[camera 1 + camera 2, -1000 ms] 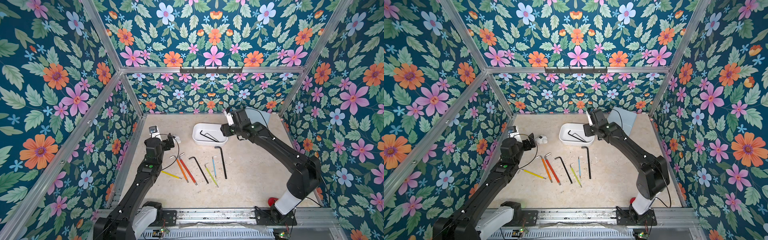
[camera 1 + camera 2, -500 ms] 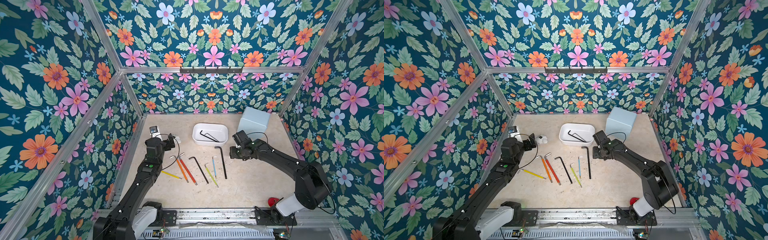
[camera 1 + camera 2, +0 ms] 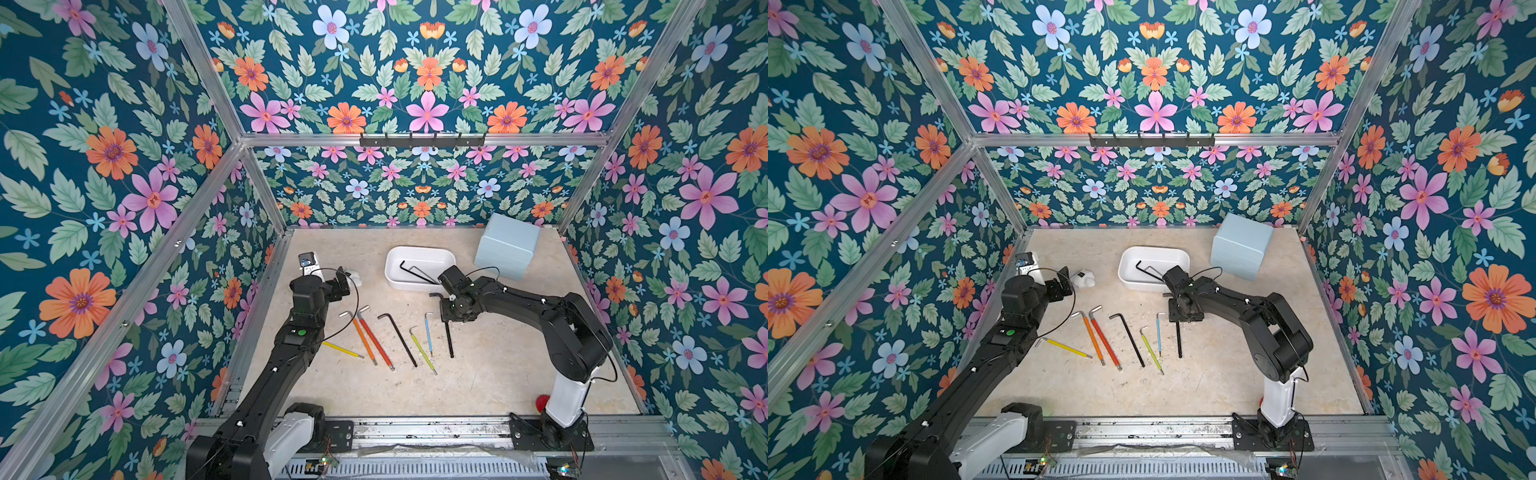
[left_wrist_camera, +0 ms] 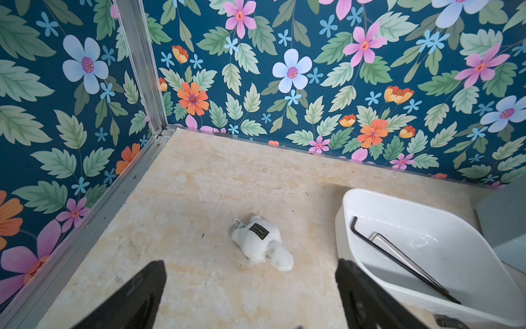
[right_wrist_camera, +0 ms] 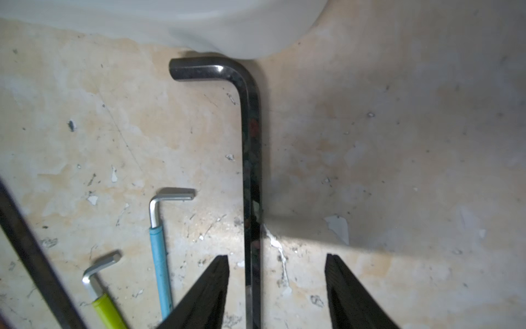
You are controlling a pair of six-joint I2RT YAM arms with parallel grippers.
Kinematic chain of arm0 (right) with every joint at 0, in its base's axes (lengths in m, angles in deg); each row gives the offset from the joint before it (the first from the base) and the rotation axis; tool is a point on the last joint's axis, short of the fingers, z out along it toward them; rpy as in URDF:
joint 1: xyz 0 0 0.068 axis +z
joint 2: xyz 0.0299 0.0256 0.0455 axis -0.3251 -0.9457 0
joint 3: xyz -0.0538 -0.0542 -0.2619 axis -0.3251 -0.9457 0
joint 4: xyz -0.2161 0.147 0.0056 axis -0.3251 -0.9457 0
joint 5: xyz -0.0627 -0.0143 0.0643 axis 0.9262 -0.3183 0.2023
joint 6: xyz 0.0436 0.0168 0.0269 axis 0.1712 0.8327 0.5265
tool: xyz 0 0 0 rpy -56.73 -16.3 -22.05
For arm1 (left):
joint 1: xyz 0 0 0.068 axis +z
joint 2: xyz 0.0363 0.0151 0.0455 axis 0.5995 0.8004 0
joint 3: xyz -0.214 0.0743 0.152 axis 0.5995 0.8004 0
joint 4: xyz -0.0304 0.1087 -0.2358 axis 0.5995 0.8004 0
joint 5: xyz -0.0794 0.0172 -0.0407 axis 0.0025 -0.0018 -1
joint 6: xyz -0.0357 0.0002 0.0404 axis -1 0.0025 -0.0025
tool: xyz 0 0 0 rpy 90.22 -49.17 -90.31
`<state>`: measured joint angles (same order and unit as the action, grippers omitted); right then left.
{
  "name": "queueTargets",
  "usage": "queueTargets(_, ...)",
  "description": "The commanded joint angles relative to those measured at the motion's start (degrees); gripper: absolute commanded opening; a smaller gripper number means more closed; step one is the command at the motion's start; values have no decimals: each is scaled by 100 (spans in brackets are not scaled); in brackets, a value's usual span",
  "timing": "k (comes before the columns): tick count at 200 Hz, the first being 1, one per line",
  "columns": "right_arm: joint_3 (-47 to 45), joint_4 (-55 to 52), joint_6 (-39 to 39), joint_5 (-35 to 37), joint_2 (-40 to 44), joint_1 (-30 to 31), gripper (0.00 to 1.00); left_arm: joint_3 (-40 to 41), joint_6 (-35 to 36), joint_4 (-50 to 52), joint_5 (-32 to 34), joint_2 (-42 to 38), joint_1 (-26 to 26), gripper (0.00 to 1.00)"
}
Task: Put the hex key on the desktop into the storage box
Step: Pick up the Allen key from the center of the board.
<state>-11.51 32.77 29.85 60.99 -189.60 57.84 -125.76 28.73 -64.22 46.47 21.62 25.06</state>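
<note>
A thick black hex key [image 3: 449,340] [image 3: 1179,340] [image 5: 252,159] lies on the beige desktop [image 3: 498,374], its bent end just in front of the white storage box [image 3: 419,249] [image 3: 1152,249] [image 5: 227,28]. My right gripper [image 3: 453,319] [image 3: 1183,318] [image 5: 276,256] is low over this key's shaft, open, one finger on each side and neither touching it. The storage box [image 4: 398,199] holds a thin black hex key and a silver one. Near the left wall, my left gripper [image 3: 343,282] [image 3: 1061,282] [image 4: 250,262] hangs open and holds nothing.
Several more hex keys lie in a row left of the thick one: blue [image 3: 428,332], lime [image 3: 422,351], thin black [image 3: 399,340], red [image 3: 376,338], orange [image 3: 363,338], yellow [image 3: 343,350]. A pale blue cube box [image 3: 507,245] stands back right. A white plush toy [image 4: 262,245] lies by the left gripper.
My right arm has swung from above the storage box forward and down onto the thick black hex key. The left arm has not moved.
</note>
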Motion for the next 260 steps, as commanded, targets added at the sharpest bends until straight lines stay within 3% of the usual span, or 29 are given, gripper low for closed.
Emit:
queueTargets(1,206,-192,40,211,-209,67,60,-3,-1,73,66,2,-1,99)
queueTargets(41,498,-425,18,329,-588,180,57,12,23,69,94,20,-1,99)
queueTargets(71,577,-488,18,302,-724,216,49,24,34,59,127,19,-1,99)
queueTargets(106,562,-515,18,222,-763,239,31,30,34,51,127,2,-1,99)
queueTargets(149,463,-540,1,159,-756,279,0,41,26,60,137,-47,-1,99)
queueTargets(198,361,-535,-117,219,-520,298,0,32,-1,60,103,-86,-1,99)
queueTargets(260,443,-633,-1054,-143,153,349,0,41,-1,53,113,-107,-1,99)
